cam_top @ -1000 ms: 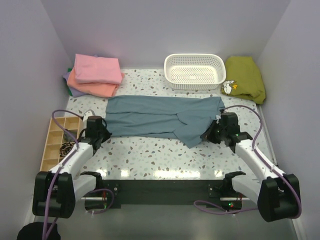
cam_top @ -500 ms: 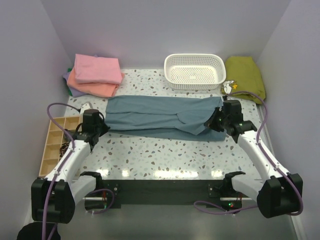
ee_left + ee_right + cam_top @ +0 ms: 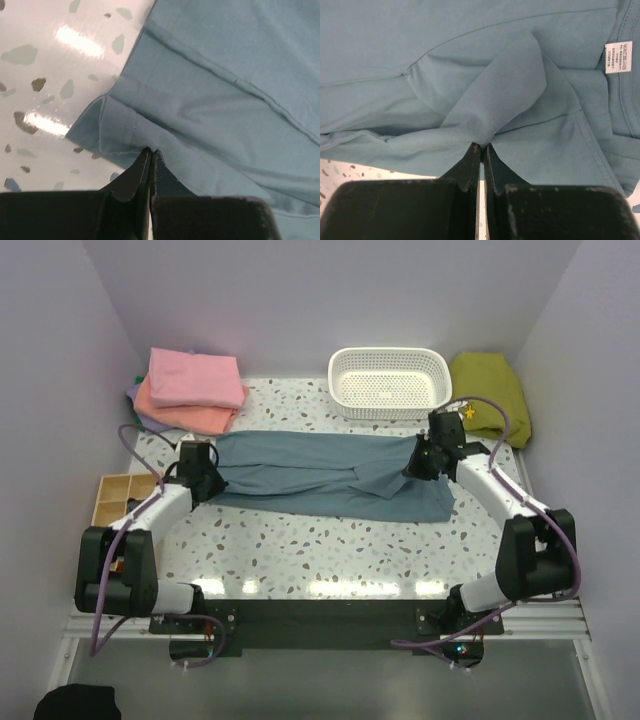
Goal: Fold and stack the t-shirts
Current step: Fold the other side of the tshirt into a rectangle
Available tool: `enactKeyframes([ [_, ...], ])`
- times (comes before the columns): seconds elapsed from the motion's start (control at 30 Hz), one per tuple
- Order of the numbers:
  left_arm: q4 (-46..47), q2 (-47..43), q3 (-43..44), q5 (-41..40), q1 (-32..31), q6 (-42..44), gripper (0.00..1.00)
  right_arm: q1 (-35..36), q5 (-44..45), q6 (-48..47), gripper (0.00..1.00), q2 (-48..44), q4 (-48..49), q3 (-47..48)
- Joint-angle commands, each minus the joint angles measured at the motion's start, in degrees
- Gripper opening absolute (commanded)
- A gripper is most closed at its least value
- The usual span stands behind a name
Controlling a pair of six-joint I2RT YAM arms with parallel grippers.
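A dusty blue-grey t-shirt (image 3: pixel 320 475) lies folded into a long band across the middle of the table. My left gripper (image 3: pixel 207 483) is shut on the blue-grey t-shirt's left end (image 3: pixel 150 125), pinching a fold of its hem. My right gripper (image 3: pixel 420 462) is shut on a pulled-up fold near the shirt's right end (image 3: pixel 485 115); the white neck label (image 3: pixel 618 57) shows beside it. A folded pink t-shirt (image 3: pixel 195 377) lies on a salmon-orange one (image 3: pixel 185 413) at the back left, with a lavender edge (image 3: pixel 148 420) under them.
A white perforated basket (image 3: pixel 388 381) stands at the back centre. An olive-green cloth (image 3: pixel 488 395) lies in the back right corner. A wooden divided tray (image 3: pixel 112 498) sits at the left edge, next to my left arm.
Both grippers have moved toward the back, drawing the held ends of the blue-grey shirt with them. The shirt's loose front flap at the right has been lifted and drawn toward the back.
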Motion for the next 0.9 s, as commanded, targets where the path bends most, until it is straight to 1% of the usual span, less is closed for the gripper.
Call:
enactKeyframes([
  [0.0, 5.28, 4.45, 5.90, 0.08, 0.16, 1.90, 0.00, 0.00, 1.88, -1.88, 0.00, 4.87, 1.71, 6.55],
  [0.07, 5.90, 7.08, 8.10, -0.01, 0.25, 2.34, 0.00, -0.09, 1.53, -2.32, 0.00, 8.90, 0.93, 9.87],
  [0.13, 5.81, 9.97, 10.46, -0.27, 0.34, 2.69, 0.02, -0.09, 0.48, -2.41, 0.00, 11.72, 1.01, 12.17],
  [0.17, 5.46, 10.86, 11.17, -0.28, 0.43, 2.69, 0.02, -0.09, -0.31, -2.49, 0.01, 14.87, 0.92, 14.70],
  [0.2, 5.20, 11.74, 11.79, -0.54, 0.43, 2.69, 0.04, 0.00, -1.10, -2.49, 0.02, 16.29, 2.14, 15.77],
  [0.23, 5.28, 13.06, 12.40, -0.80, 0.43, 2.69, 0.10, 0.00, -1.63, -2.32, 0.03, 18.14, 2.15, 17.09],
  [0.27, 4.93, 13.77, 12.76, -1.15, 0.78, 2.69, 0.20, -0.17, -2.77, -2.67, 0.07, 21.29, 1.98, 20.50],
  [0.3, 4.58, 14.38, 13.02, -1.68, 0.87, 2.25, 0.49, -0.09, -2.34, -2.84, 0.18, 23.15, 1.37, 22.18],
  [0.33, 4.14, 15.26, 13.29, -2.46, 0.87, 2.08, 0.71, -0.26, -1.38, -2.76, 0.20, 24.56, 0.58, 23.94],
  [0.37, 3.88, 15.53, 13.29, -2.99, 1.22, 1.99, 1.00, -0.26, 0.54, -3.02, 0.20, 25.70, -0.12, 27.09],
  [0.43, 3.62, 15.44, 13.29, -4.92, 1.39, 1.63, 1.00, -0.35, 3.71, -3.99, 0.22, 26.86, -0.04, 29.05],
  [0.47, 3.18, 15.18, 13.38, -5.63, 1.48, 1.63, 1.00, -0.44, 7.99, -4.34, 0.25, 26.25, 0.04, 29.49],
  [0.5, 2.91, 14.83, 13.72, -6.42, 1.48, 1.81, 1.00, -0.35, 10.12, -4.86, 0.36, 24.07, 1.78, 28.89],
  [0.57, 1.60, 13.08, 13.90, -7.74, 1.48, 2.07, 1.00, -0.61, 14.16, -6.00, 0.47, 21.07, 2.94, 26.70],
  [0.63, 1.42, 10.44, 13.38, -7.49, 1.48, 2.60, 1.00, -0.61, 15.41, -7.50, 0.52, 16.59, 4.34, 24.67],
  [0.67, 1.42, 9.56, 13.12, -7.40, 1.48, 2.86, 1.00, -0.70, 15.15, -8.03, 0.57, 15.35, 4.44, 22.57],
  [0.7, 1.59, 8.08, 12.68, -6.87, 1.48, 2.95, 1.00, -0.70, 12.71, -8.73, 0.57, 13.60, 4.53, 21.68],
  [0.77, 2.03, 7.10, 12.58, -4.68, 1.48, 3.30, 1.00, -0.79, 10.59, -8.21, 0.57, 13.06, 2.95, 20.10],
  [0.8, 2.29, 6.66, 12.76, -3.63, 1.48, 3.39, 1.00, -0.79, 7.01, -7.42, 0.57, 13.14, 0.86, 19.74],
  [0.87, 3.17, 6.48, 12.85, 0.24, 1.48, 3.74, 1.00, -0.79, 3.13, -6.54, 0.56, 13.41, 0.48, 17.21],
])
